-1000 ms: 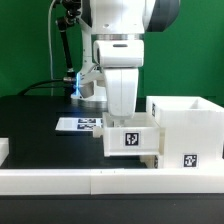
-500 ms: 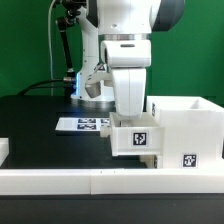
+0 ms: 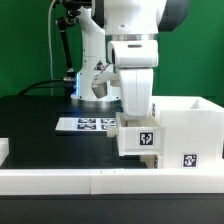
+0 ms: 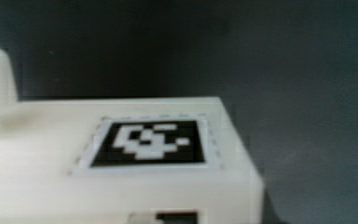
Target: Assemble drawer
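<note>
A small white tray (image 3: 138,141) with a black-and-white tag on its front is a drawer held up by the white housing, with my fingers inside it. The fingers reach down to the tray's rim and their tips are hidden by it. The tray's right side sits in the large white cube housing (image 3: 187,122), which stands at the exterior view's right. In the wrist view the tray (image 4: 43,150) fills the lower left of the frame, its tag (image 4: 149,142) facing the camera. A white part (image 3: 3,150) shows at the left edge, mostly cut off.
A long low white rail (image 3: 90,181) runs along the table's front edge. The marker board (image 3: 85,125) lies flat on the black table behind the tray. The robot's base (image 3: 92,90) stands at the back, before a green wall.
My gripper has pushed the small tray a little toward the exterior view's right, into the housing's left side.
</note>
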`<state>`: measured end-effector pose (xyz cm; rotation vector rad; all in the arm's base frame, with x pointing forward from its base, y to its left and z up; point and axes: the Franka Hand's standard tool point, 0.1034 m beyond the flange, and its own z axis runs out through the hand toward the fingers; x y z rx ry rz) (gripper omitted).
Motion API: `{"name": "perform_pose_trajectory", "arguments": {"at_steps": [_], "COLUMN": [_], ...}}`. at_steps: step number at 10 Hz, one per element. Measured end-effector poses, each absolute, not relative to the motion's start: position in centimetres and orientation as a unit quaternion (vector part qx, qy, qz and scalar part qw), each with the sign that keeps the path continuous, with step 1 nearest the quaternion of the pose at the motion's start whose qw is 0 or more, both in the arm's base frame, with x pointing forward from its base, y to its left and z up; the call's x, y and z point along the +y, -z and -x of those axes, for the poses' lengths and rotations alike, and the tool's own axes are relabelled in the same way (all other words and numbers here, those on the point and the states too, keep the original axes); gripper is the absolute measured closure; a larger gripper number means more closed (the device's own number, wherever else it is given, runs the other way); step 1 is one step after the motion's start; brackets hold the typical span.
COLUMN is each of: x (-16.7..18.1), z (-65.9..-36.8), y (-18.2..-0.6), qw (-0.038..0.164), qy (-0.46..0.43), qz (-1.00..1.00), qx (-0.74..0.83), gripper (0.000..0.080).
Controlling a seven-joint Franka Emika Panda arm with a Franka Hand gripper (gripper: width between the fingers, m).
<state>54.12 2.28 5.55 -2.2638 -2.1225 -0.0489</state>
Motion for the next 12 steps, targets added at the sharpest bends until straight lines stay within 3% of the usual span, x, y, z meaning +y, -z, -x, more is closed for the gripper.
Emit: {"name": "perform_pose_trajectory", "arguments": {"at_steps": [3,4,7,8,10,12], "x": [2.2,2.2,2.2,2.1,1.9,1.4], "z": [-54.1,-54.1,-54.2,-54.3,-54.3,-54.7], "y": [-5.5,-5.5,-5.7,-6.1,-7.4,-9.2], "qw": [0.019,0.019,0.018,0.016,0.019,0.024], "qy": [0.016,0.016,0.016,0.017,0.007,-0.006], "qz": [0.73,0.73,0.73,0.73,0.728,0.726], "qx": [-0.683,-0.683,-0.683,-0.683,-0.685,-0.687], "gripper": [0.0755,0.0669,0.0241,0.0241,0.0155,0.0151]}}
